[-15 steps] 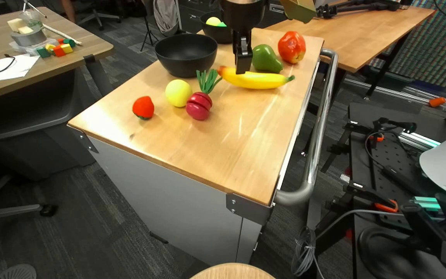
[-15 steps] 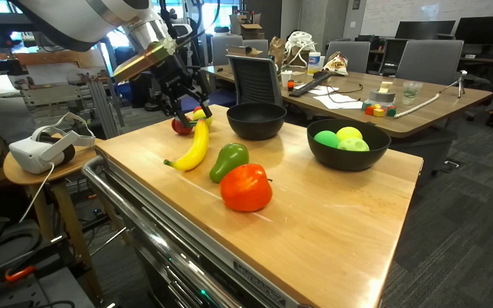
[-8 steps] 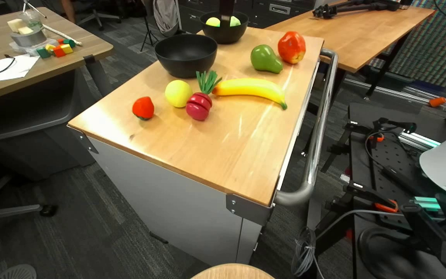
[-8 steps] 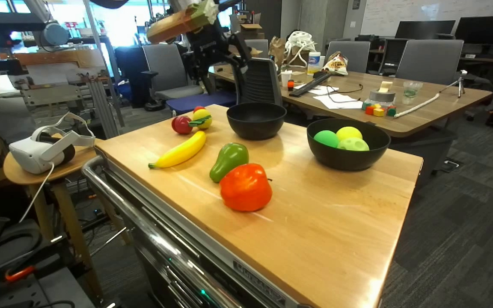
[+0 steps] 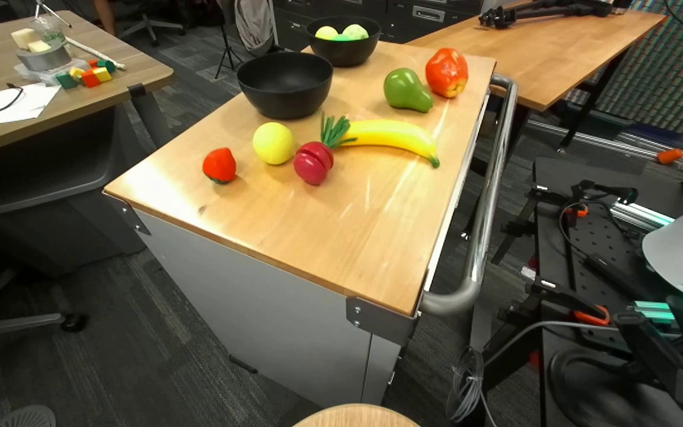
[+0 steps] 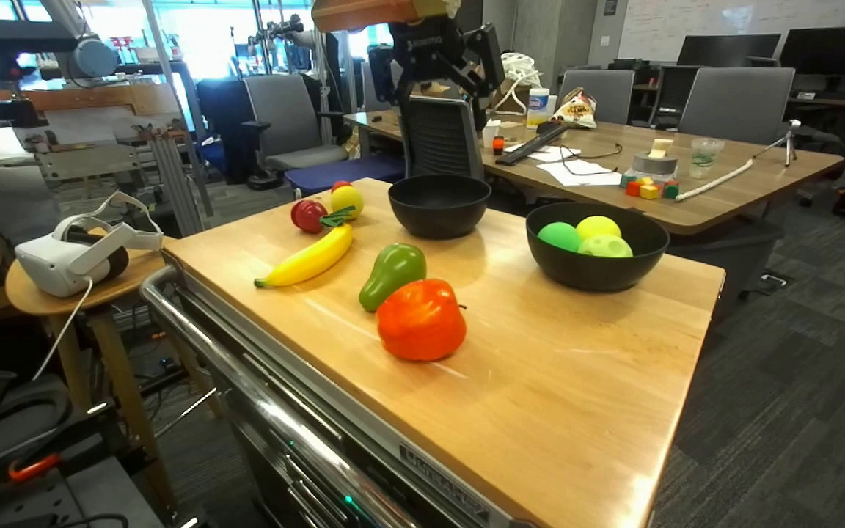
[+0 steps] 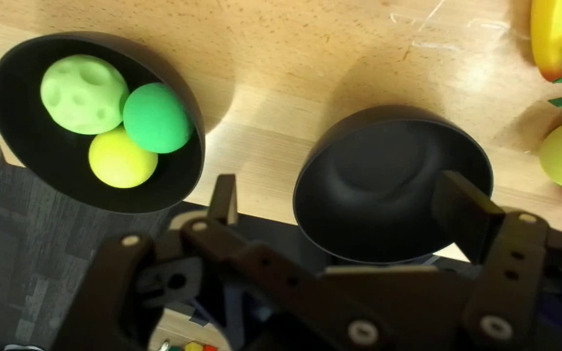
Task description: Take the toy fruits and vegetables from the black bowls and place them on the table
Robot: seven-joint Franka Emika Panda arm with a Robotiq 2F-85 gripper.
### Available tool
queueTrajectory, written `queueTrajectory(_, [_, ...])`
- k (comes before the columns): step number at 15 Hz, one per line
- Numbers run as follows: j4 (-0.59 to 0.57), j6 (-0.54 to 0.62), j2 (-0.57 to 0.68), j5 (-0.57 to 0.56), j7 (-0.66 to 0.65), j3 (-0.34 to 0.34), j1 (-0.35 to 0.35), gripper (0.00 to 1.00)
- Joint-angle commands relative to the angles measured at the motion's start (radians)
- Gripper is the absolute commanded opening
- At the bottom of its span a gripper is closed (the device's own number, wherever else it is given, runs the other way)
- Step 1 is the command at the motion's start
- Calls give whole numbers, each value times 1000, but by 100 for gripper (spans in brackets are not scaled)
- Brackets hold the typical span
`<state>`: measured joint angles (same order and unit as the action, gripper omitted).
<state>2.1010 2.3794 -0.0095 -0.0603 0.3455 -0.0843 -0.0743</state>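
Note:
My gripper (image 7: 342,199) is open with nothing between its fingers. In an exterior view the gripper (image 6: 439,106) hangs high, behind the table (image 6: 540,381). The wrist view shows a black bowl (image 7: 305,170) with nothing in it, below the jaws. Another black bowl (image 7: 12,141) holds a dimpled light-green ball (image 7: 84,95), a green ball (image 7: 158,118) and a yellow ball (image 7: 123,158). On the tabletop lie a banana (image 5: 392,134), a sliced radish (image 5: 313,163), a yellow round fruit (image 5: 274,143), a small red strawberry (image 5: 220,165), a green pear-shaped pepper (image 5: 407,90) and a larger orange-red tomato (image 5: 447,73).
A metal bar handle (image 5: 492,196) runs along one table edge. Beside it stands a round stool (image 6: 34,286) bearing a white headset (image 6: 92,249). A wooden desk (image 6: 694,205) with coloured blocks (image 6: 646,191) and an office chair (image 6: 441,139) stand behind.
My gripper has let go of the banana, opened wider, risen and moved toward the bowls. The banana has turned and lies flat. The radish has since shifted, its leaves now against the banana's end.

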Motion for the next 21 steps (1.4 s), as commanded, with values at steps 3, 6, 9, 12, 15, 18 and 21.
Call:
queueTrajectory(3, [-172,-14,176,-98,-128,5,0,100])
queueTrajectory(6, [-305,-26,290,-115,-195,-16,-10,100])
queueTrajectory(9, [-423,-45,382,-103,-227,-37,-27,100])
queueTrajectory(12, [-490,-62,427,-64,-239,-49,-67,100])
queueTrajectory(15, [-507,-71,430,-59,-251,-59,-92,100])
queueTrajectory(18, [-473,-46,422,-71,-235,-56,-102,100])
queueTrajectory(21, [-501,-84,455,-54,-186,-40,-114,100])
